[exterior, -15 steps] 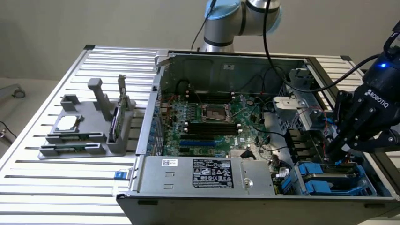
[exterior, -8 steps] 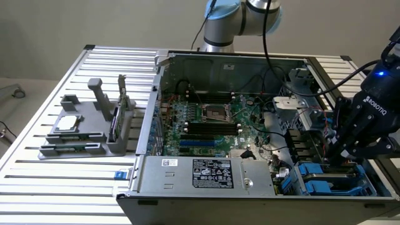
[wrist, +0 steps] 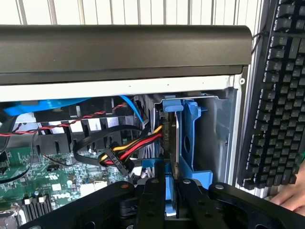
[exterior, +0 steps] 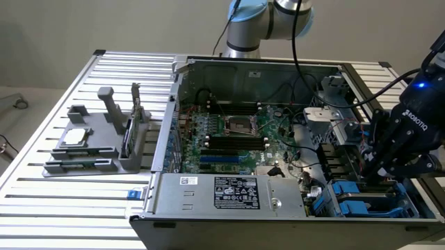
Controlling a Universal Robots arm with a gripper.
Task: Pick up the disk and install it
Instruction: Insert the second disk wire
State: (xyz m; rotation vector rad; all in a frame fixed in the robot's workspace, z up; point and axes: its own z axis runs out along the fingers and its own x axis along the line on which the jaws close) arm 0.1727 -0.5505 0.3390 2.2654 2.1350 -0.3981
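Installing looks to be the step in hand: the gripper (exterior: 384,174) sits low at the right of the exterior frame, down inside the open computer case (exterior: 182,107) over the drive bays at lower right.

Wrist view, lower centre: the two black fingers (wrist: 151,200) stand narrow, closed on the edge of the disk (wrist: 170,138). Disk stands on edge in its blue carrier bracket (wrist: 190,125), partly down in the bay beside the grey case wall (wrist: 217,138). Judgement: picking up is done, seating is under way, how deep it sits cannot be told.

Next move, as a judgement, calls for a straight push along the bay rails, with the carrier kept square, and care for the red-yellow-black power cable (wrist: 125,153) lying just beside the drive's edge.

Exterior view gives what the wrist view lacks: whole layout, motherboard (exterior: 233,140) at centre, power supply (exterior: 226,192) at lower centre, grey parts stand (exterior: 94,143) at left on the slatted table (exterior: 83,219), other blue carriers (exterior: 358,200) at lower right.

Wrist view alone gives the grip itself, a keyboard (wrist: 281,90) along the right edge, and a person's hand (wrist: 288,195) at lower right.
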